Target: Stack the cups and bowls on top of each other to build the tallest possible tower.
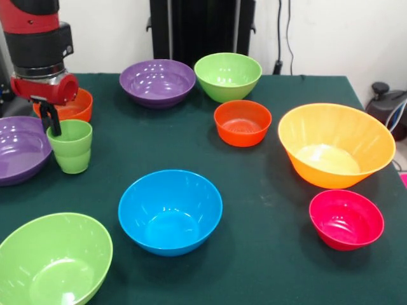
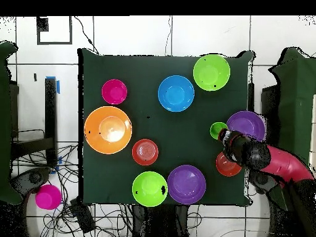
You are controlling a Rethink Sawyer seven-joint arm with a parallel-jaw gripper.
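Observation:
The light-green cup (image 1: 71,147) stands upright at the table's left; it also shows in the overhead view (image 2: 218,130). My gripper (image 1: 52,122) hangs at the cup's left rim, seen from above (image 2: 226,136) beside the cup. A small orange-red bowl (image 1: 77,105) sits just behind it, and a purple bowl (image 1: 19,149) to its left. The other bowls stand singly: purple (image 1: 157,81), lime-green (image 1: 227,75), orange-red (image 1: 242,122), large orange (image 1: 336,145), pink-red (image 1: 346,219), blue (image 1: 170,211), lime-green (image 1: 54,260). No tower stands.
The green table cloth (image 1: 267,190) ends close to the near lime-green bowl and the pink-red bowl. A pink object (image 2: 47,197) lies off the table among cables. A black pillar (image 1: 200,28) stands behind the table.

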